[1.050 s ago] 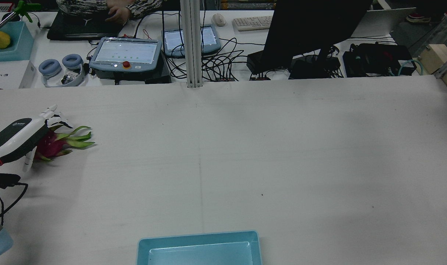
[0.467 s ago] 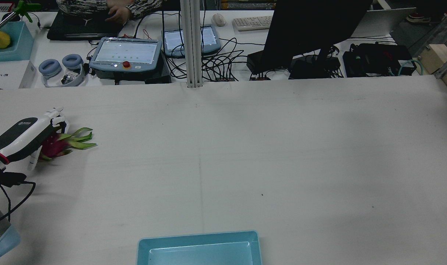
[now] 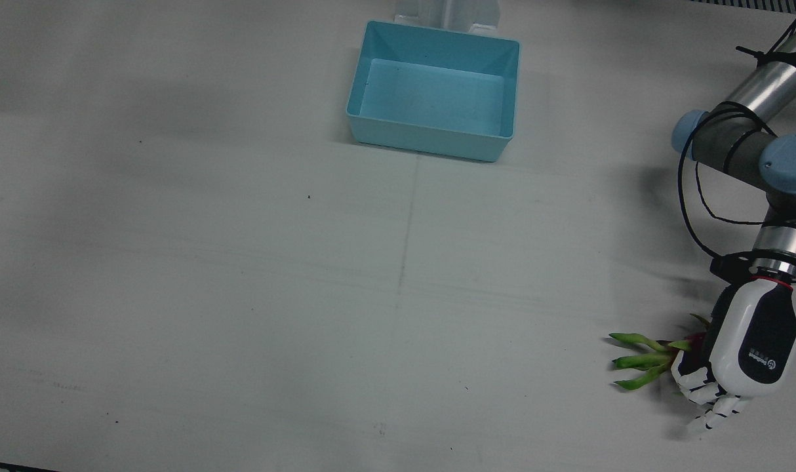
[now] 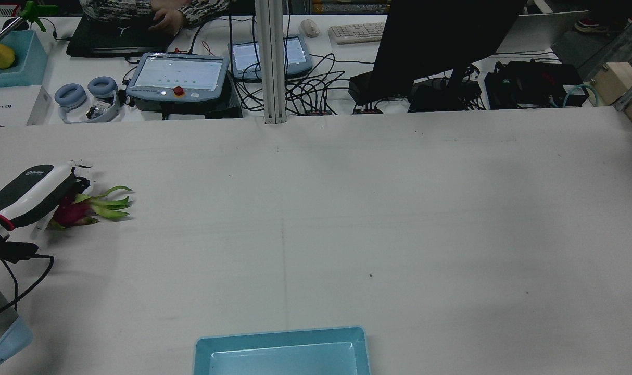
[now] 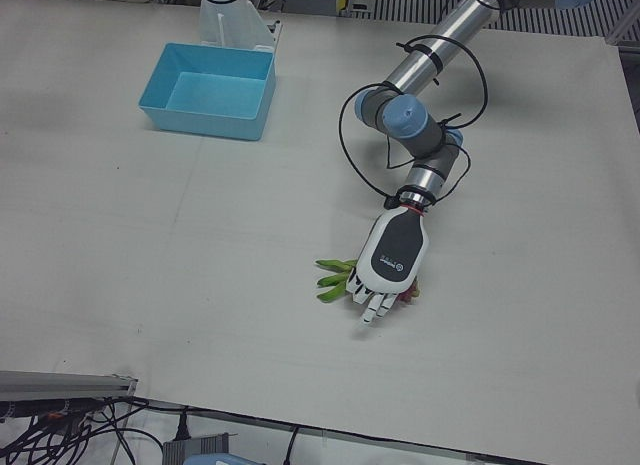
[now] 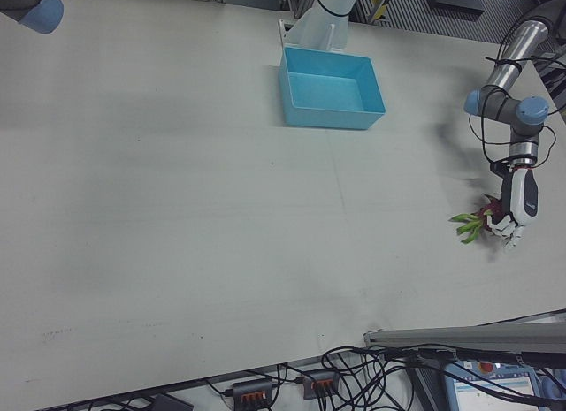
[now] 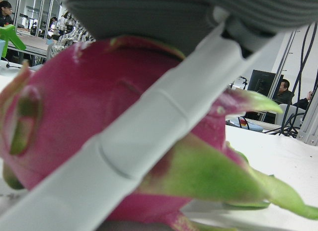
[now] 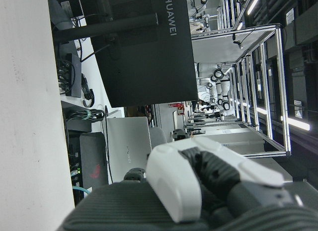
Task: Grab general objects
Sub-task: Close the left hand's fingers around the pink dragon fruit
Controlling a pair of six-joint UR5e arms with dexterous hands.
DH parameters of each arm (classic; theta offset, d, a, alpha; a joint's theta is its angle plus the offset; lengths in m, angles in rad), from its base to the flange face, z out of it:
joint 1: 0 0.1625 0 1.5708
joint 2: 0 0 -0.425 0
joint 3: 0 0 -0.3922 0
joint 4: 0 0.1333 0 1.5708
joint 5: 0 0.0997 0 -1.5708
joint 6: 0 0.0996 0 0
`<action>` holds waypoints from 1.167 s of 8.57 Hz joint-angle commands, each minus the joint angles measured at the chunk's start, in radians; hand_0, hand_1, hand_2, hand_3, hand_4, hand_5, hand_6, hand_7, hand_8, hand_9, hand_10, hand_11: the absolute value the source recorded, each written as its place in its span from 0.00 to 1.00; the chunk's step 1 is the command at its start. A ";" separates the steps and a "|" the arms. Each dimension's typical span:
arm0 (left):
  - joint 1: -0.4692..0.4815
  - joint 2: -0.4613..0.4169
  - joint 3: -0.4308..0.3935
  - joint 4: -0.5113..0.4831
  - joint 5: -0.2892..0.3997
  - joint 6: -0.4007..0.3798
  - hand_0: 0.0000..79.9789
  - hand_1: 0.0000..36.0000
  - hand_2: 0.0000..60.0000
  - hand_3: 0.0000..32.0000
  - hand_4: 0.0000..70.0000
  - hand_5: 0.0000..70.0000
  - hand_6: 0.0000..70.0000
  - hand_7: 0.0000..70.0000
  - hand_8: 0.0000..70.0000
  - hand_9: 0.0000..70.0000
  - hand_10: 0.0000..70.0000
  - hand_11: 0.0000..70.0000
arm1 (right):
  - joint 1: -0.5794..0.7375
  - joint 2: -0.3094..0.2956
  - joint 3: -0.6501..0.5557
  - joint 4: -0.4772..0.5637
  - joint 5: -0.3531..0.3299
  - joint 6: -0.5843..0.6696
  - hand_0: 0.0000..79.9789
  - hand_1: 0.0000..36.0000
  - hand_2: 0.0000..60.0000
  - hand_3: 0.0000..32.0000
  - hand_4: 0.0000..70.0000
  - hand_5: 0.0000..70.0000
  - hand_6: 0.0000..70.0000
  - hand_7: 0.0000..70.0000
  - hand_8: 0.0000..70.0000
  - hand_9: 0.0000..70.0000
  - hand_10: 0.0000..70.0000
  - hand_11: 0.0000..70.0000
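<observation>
White table (image 4: 347, 208): 1 dragon fruit (image 4: 71, 212), 1 blue bin (image 3: 437, 92); left hand (image 3: 752, 347) fingers (image 3: 699, 383) wrapped round fruit.

— We log a blue bin (image 3: 424, 139), well apart from the left hand (image 3: 752, 347), back toward the pedestals.
— Agreed. Beyond the hand, past the table (image 4: 347, 208) edge, we note headphones (image 4: 87, 94), teach pendant (image 4: 178, 78), dark monitor (image 4: 441, 41).

White table (image 4: 399, 219) fills the room's middle; at 12 o'clock, desk w/ monitor (image 4: 441, 41), keyboard (image 4: 356, 32), tangled cables (image 4: 305, 88), headphones (image 4: 84, 96).
</observation>
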 commanded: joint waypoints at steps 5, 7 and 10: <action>-0.003 0.001 -0.018 0.018 -0.018 -0.011 1.00 1.00 1.00 0.00 1.00 1.00 1.00 1.00 1.00 1.00 1.00 1.00 | 0.000 0.000 0.000 0.000 -0.001 0.000 0.00 0.00 0.00 0.00 0.00 0.00 0.00 0.00 0.00 0.00 0.00 0.00; -0.008 0.015 -0.105 0.067 0.002 -0.087 1.00 1.00 1.00 0.00 1.00 1.00 1.00 1.00 1.00 1.00 1.00 1.00 | 0.000 0.000 0.000 0.000 -0.001 0.000 0.00 0.00 0.00 0.00 0.00 0.00 0.00 0.00 0.00 0.00 0.00 0.00; -0.028 0.004 -0.246 0.150 0.291 -0.143 1.00 1.00 1.00 0.00 1.00 1.00 1.00 1.00 1.00 1.00 1.00 1.00 | 0.000 0.000 0.000 0.000 -0.001 0.000 0.00 0.00 0.00 0.00 0.00 0.00 0.00 0.00 0.00 0.00 0.00 0.00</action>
